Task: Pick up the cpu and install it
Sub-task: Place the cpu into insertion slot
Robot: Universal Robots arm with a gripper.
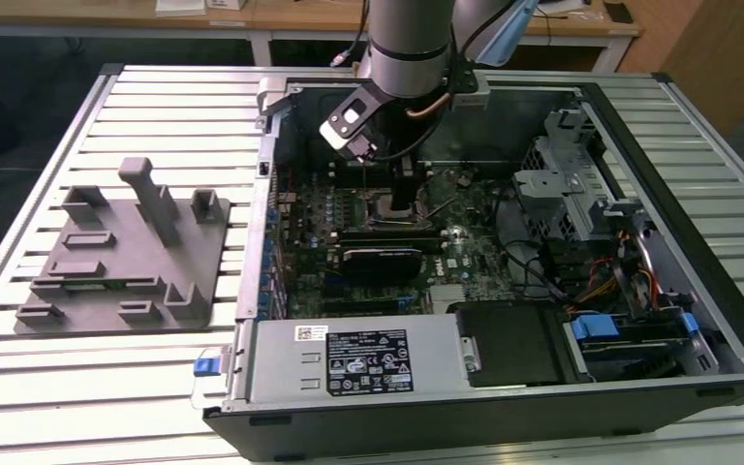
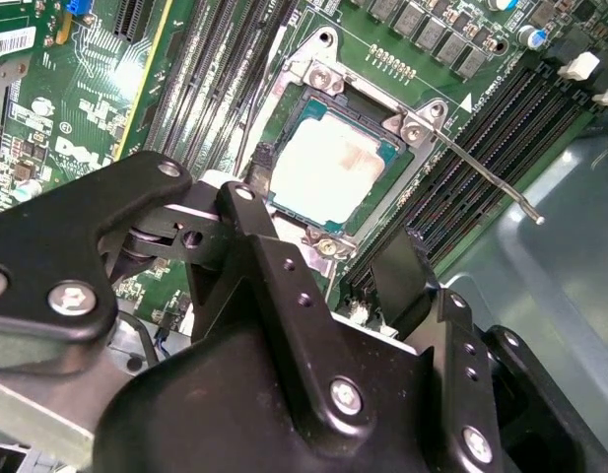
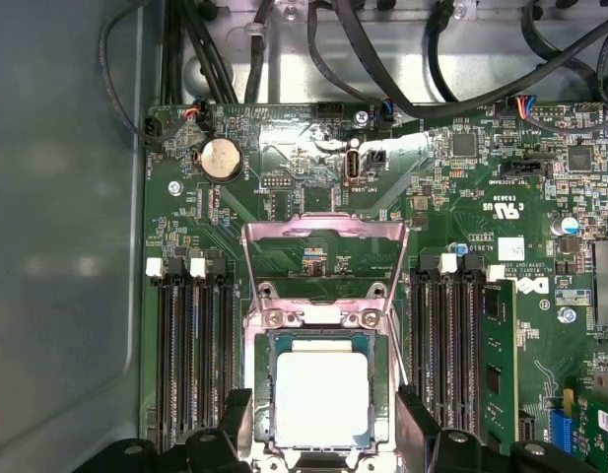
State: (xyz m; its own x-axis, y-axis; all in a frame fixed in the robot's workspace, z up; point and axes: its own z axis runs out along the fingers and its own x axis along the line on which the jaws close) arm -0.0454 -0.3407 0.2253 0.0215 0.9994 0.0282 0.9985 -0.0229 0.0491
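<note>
Above the socket, black end effector spread wide — silvery square cpu seated.

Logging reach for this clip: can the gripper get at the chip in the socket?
Probably yes: the gripper hangs just above the chip, jaws apart, and the socket's metal frame is flipped open, leaving it uncovered.

Slatted table: computer case, grey fixture
</note>
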